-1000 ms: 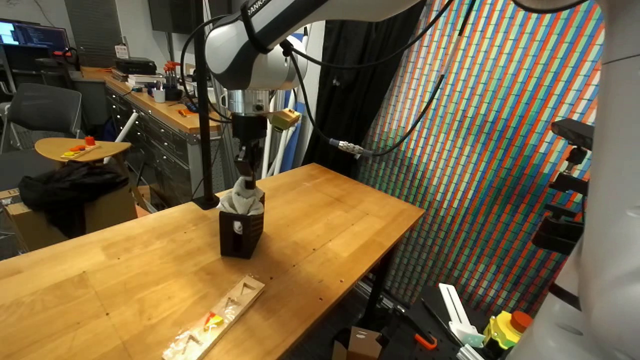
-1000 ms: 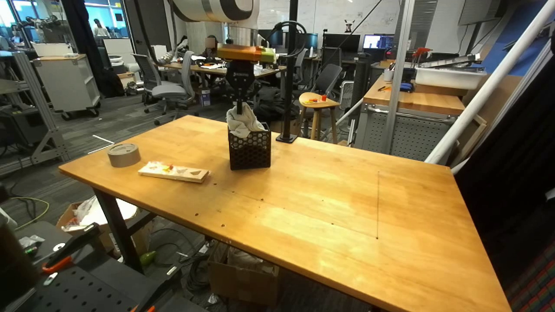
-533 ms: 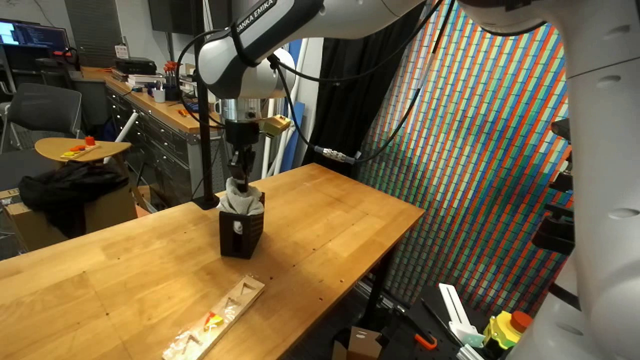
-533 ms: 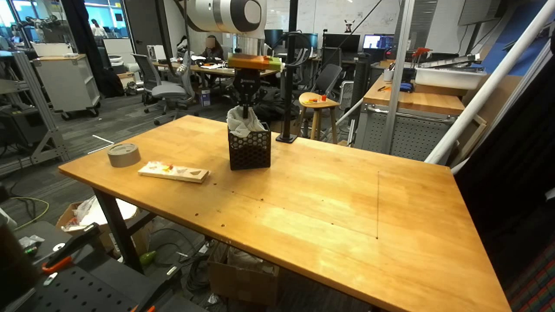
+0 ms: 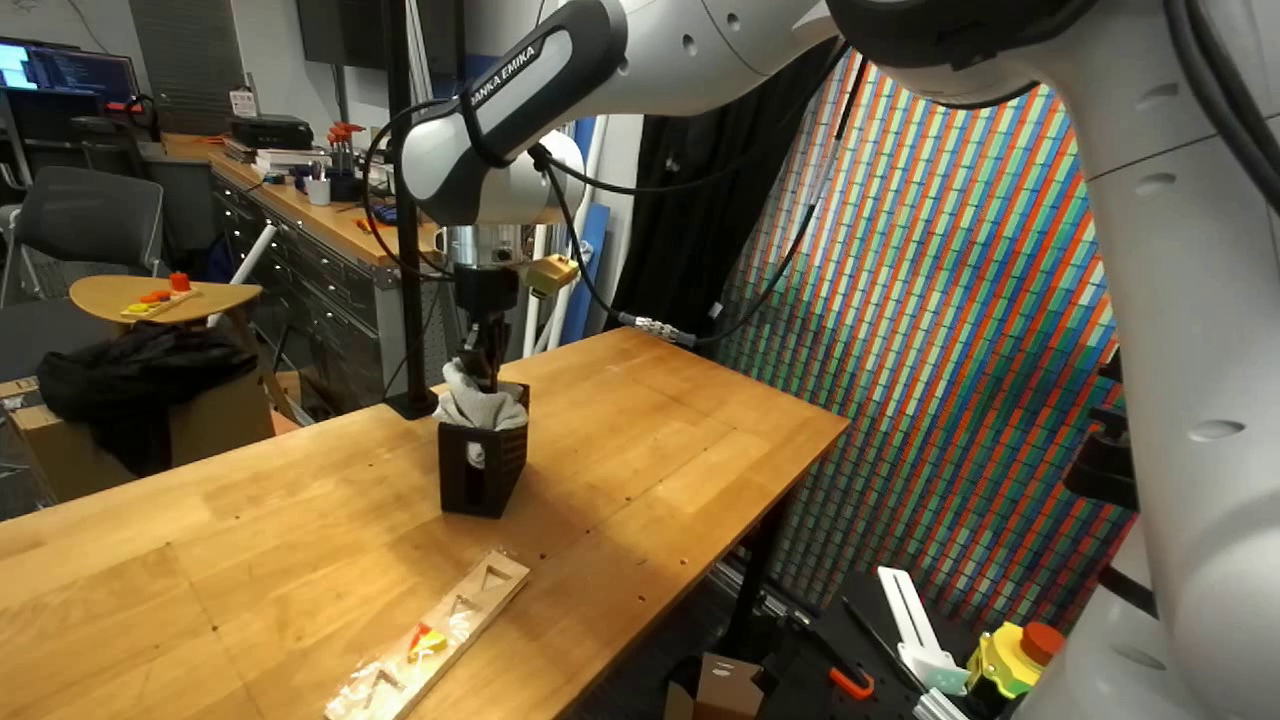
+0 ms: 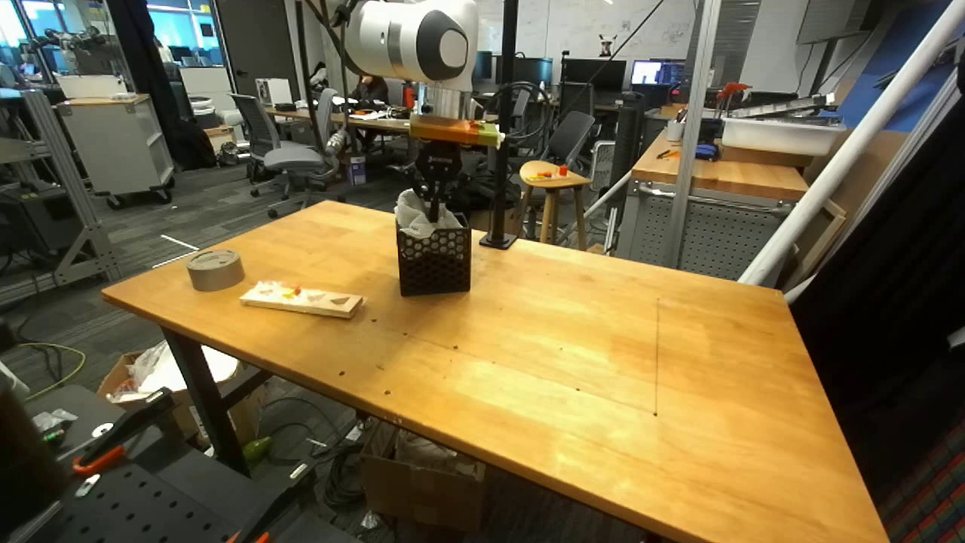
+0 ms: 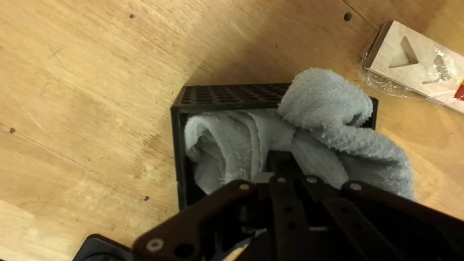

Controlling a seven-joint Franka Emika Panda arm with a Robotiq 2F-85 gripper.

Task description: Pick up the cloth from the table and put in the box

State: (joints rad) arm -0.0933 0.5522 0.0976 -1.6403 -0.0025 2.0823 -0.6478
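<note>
The light grey cloth (image 5: 475, 408) is bunched inside the black box, with folds rising above the rim in both exterior views (image 6: 413, 219). In the wrist view the cloth (image 7: 322, 105) fills much of the opening and hangs over one end. The black box (image 5: 480, 485) has honeycomb sides (image 6: 436, 265) and stands upright on the table; its rim shows in the wrist view (image 7: 224, 106). My gripper (image 7: 281, 157) points down into the box with its fingers together, pressed among the folds. Its tips (image 6: 434, 215) are partly hidden by cloth. I see no cloth clearly between the fingers.
A wooden shape board (image 6: 301, 299) in plastic wrap lies near the box. A tape roll (image 6: 215, 270) sits near a table corner. A black post (image 6: 499, 173) stands on the table close to the box. The wooden table (image 5: 300, 520) bears all of these.
My gripper has moved down into the box opening and slightly across the cloth. The raised cloth folds have sunk a little and the gripper has shifted against them. The box has not moved.
</note>
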